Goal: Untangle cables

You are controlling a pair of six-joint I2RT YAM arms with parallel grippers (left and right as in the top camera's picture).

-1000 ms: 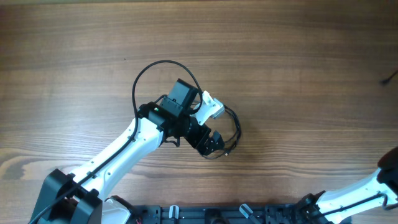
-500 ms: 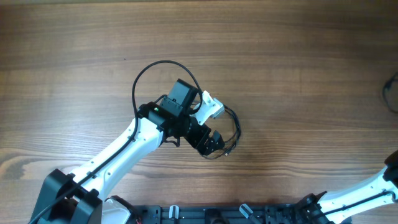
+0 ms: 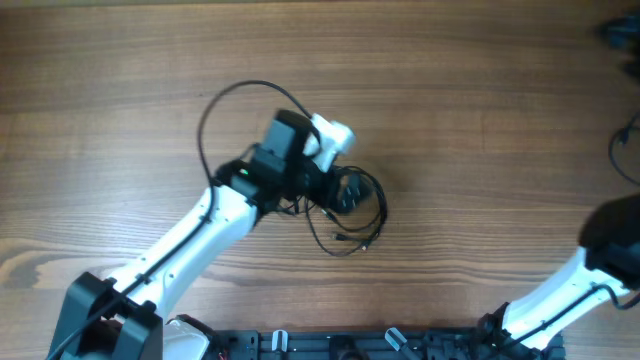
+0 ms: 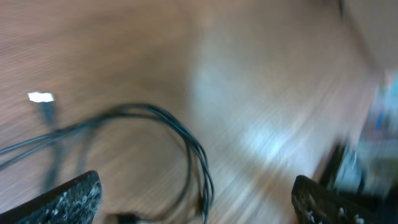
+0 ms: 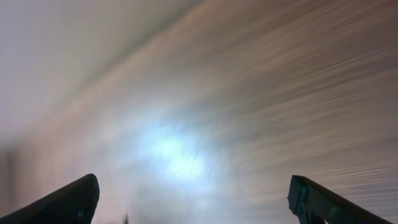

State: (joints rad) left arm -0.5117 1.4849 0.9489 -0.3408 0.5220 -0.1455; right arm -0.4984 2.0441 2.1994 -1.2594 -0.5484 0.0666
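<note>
My left arm's own thin black cable (image 3: 215,105) makes a large loop above the arm, and on the wooden table lies a small tangle (image 3: 368,215) with a plug end (image 3: 341,238). My left gripper (image 3: 345,190) hovers over the tangle's upper edge. In the left wrist view it (image 4: 194,180) stands wide open, with doubled cable strands (image 4: 198,155) lying on the table between the fingers and a white plug tip (image 4: 40,96) at far left. Another thin cable (image 3: 618,150) curves at the right edge. My right gripper (image 5: 193,180) is wide open over blurred bare wood.
The right arm (image 3: 600,255) rises along the lower right edge. A dark blurred shape (image 3: 620,32) sits in the top right corner. A black rail (image 3: 360,345) runs along the front edge. Both wrist views are motion-blurred.
My left gripper has lifted up and back from the tangle, which now lies spread on the table, and the big loop has shifted left. The right arm has swung further into view and its gripper has opened.
</note>
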